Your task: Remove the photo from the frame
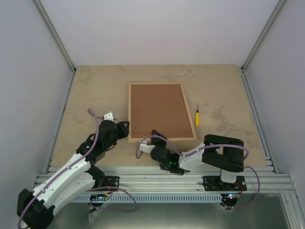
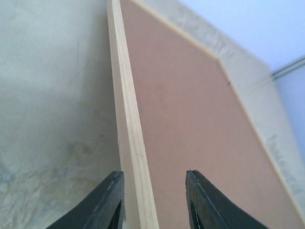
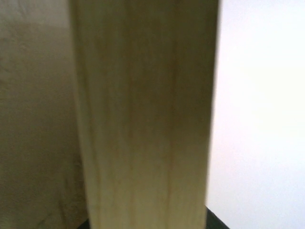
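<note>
Frame (image 2: 128, 124) of thin pale wood, face down, brown backing (image 2: 190, 119) upward

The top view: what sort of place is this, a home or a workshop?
Likely a robot lab cell: plain white walls on aluminium posts, a beige table, two arms bolted to a metal rail.

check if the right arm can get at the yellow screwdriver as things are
Probably yes, but not at once. The yellow screwdriver lies uncovered just right of the frame. The right gripper looks closed on the frame's near rail and would have to let go first.
</note>
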{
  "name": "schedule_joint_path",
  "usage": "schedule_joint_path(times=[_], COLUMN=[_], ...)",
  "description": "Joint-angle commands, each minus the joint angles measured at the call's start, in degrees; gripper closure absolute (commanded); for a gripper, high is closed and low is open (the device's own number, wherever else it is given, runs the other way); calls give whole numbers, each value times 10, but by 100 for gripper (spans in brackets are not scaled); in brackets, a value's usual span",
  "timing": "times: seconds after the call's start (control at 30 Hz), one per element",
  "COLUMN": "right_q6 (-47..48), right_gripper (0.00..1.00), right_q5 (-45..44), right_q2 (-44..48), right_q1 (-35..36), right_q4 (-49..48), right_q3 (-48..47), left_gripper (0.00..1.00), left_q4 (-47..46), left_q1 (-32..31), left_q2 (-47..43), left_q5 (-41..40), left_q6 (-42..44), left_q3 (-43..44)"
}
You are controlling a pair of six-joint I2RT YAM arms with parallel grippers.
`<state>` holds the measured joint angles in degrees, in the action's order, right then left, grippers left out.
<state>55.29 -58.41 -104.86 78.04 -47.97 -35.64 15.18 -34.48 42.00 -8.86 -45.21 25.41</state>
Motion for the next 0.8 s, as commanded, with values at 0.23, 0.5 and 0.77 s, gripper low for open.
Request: schedule_joint_path(times=[0.23,0.5,0.77], right_q6=[-95,-162,-284], right_gripper=[99,100,99], right_q5=[81,192,334], right_q2=[161,276,341], right_q1=[2,-3,-38], right_q4=[22,42,63], right_q3=[-3,1,-3], left_gripper=[48,45,44], left_q4=[47,62,67], left_q1=[-2,-2,-2], left_q2=[-184,-261,-282], left_q5=[-131,-172,-179], left_q6=[-47,-71,-82], left_q3=[19,4,2])
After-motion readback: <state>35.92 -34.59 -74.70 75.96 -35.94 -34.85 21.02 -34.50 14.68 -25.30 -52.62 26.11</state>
